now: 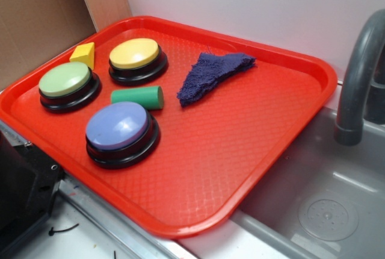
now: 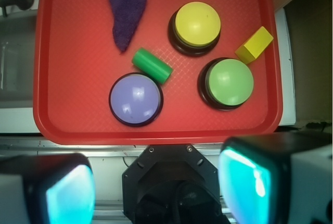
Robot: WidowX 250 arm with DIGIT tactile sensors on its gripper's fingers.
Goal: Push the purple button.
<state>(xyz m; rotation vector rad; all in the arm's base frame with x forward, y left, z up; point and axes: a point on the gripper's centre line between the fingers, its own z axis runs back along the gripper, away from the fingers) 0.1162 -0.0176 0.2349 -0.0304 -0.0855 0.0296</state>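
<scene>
The purple button (image 2: 135, 99) sits by the red tray's (image 2: 78, 135) near edge, ahead and left of the wide-spread, empty end effector (image 2: 156, 187).

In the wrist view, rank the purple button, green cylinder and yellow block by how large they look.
Largest to smallest:
1. purple button
2. green cylinder
3. yellow block
The cylinder and block look close in size, so their order is unsure. The gripper appears open, well short of the button.
</scene>
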